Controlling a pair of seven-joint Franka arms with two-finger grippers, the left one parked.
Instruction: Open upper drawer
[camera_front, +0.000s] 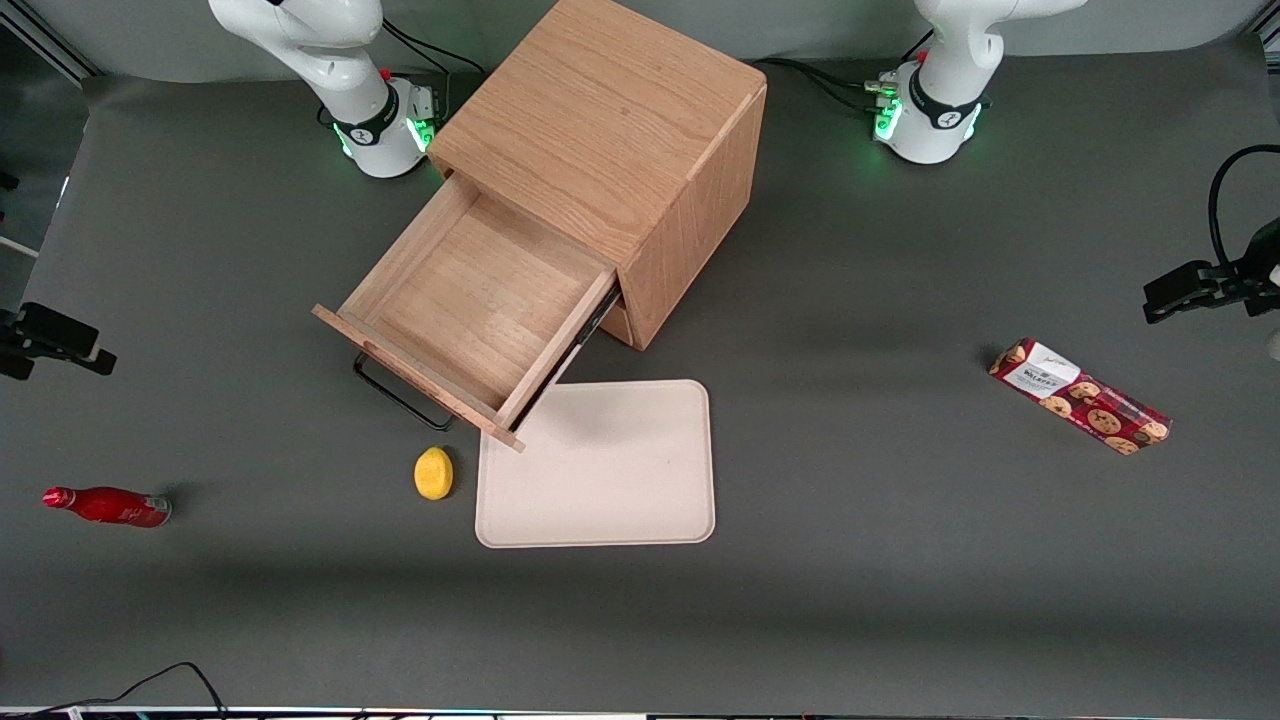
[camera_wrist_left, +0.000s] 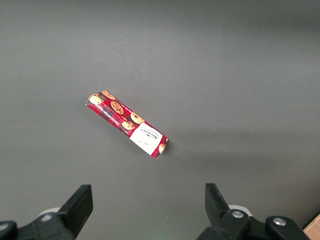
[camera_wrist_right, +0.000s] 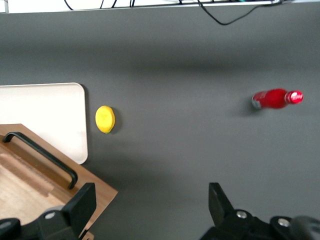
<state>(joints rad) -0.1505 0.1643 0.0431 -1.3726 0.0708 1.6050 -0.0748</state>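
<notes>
— Judging from how things lie, is there anything left to open? The upper drawer (camera_front: 470, 310) sits in the middle of the front view, pulled well out of the wooden cabinet (camera_front: 610, 130), its bare floor showing almost from end to end.

— I read it the same way: the pulling step looks finished, or very nearly. The front panel overhangs the corner of the pale tray (camera_front: 600, 465), and the black wire handle (camera_front: 395, 395) stands free with nothing on it.

— Where is the gripper (camera_wrist_right: 150, 210), then?

— It shows in the right wrist view and at the left edge of the front view, hanging above the table well off the drawer's front corner. Its two black fingers (camera_wrist_right: 82, 205) are spread wide with only grey table between them, so it is released and grasps nothing. The handle (camera_wrist_right: 42, 157) lies well away from both fingers.

— So what does the next move call for?

— My guess: little more than keeping clear of the panel. If more travel were wanted, it would have to come down astride the handle, close on it and pull straight along the drawer's line.

— Anything in the way?

— The yellow lemon-like object (camera_front: 433, 473) lies just beside the tray, in front of the drawer. The red bottle (camera_front: 105, 505) is low in the frame toward the working arm's end, and the cookie box (camera_front: 1080, 395) toward the parked arm's; both are well apart.
</notes>
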